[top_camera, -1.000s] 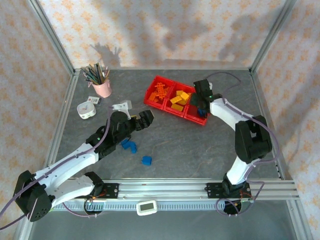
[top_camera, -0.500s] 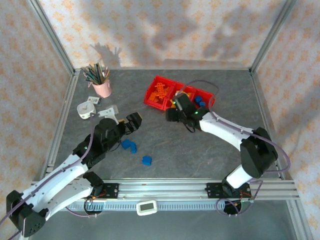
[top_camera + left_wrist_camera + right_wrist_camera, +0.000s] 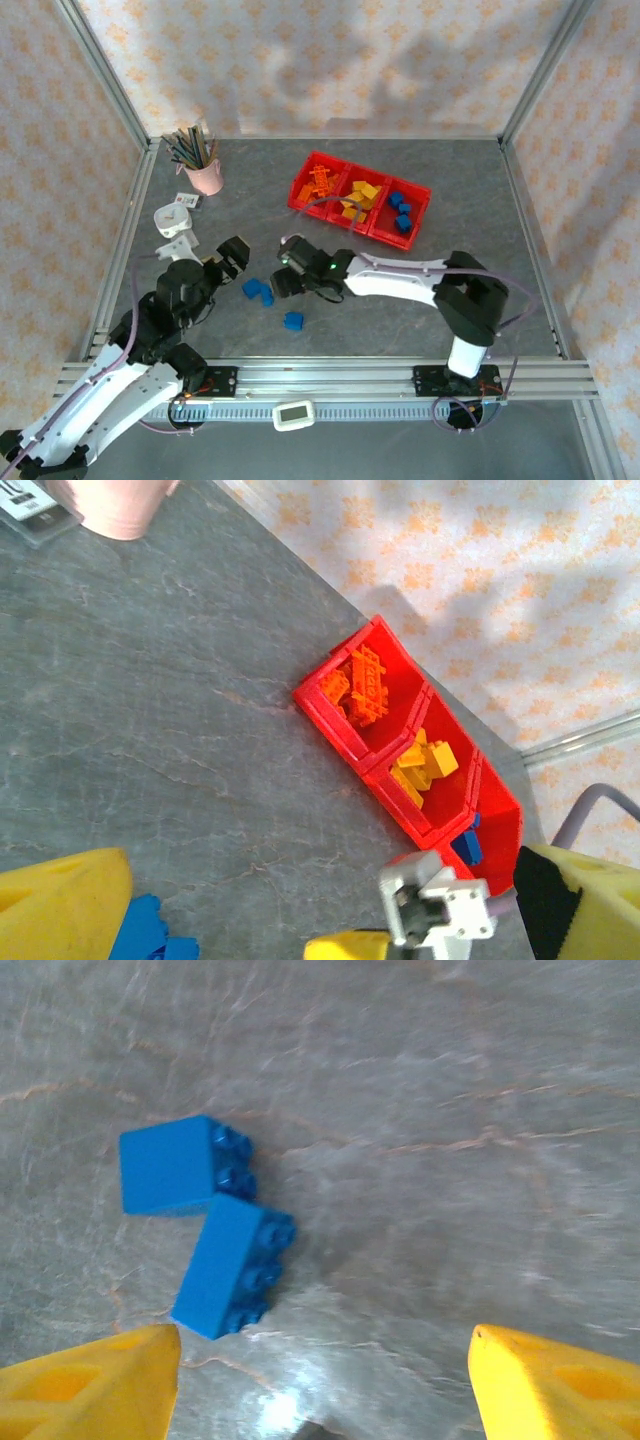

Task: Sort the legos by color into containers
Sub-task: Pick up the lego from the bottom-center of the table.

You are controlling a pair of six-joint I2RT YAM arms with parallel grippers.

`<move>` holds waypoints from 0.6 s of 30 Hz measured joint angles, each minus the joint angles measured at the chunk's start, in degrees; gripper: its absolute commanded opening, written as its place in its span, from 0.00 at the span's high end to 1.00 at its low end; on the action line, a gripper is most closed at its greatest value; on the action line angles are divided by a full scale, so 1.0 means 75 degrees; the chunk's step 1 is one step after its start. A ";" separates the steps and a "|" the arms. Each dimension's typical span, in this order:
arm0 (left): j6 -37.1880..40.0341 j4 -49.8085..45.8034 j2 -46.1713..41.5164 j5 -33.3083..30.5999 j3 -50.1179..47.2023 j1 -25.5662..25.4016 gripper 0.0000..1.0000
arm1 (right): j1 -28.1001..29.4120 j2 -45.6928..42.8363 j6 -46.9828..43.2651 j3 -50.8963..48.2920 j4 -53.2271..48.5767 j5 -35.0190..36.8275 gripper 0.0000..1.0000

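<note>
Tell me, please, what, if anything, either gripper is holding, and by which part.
Nothing is held. The right gripper hovers open over two blue legos, touching neither; the left gripper is open and empty.

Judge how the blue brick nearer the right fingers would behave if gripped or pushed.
The nearer blue brick looks like rigid moulded plastic: probably stiff and light. Its smooth faces might slip between the fingers. Boxy and lying on its side, it should slide, not roll, and seems to touch the other blue brick, likely nudging it.
</note>
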 measured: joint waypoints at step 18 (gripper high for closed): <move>-0.0187 -0.0656 -0.0356 -0.0428 0.0000 0.0000 0.01 | 0.0315 0.1868 0.0105 0.1364 -0.0096 0.0055 0.51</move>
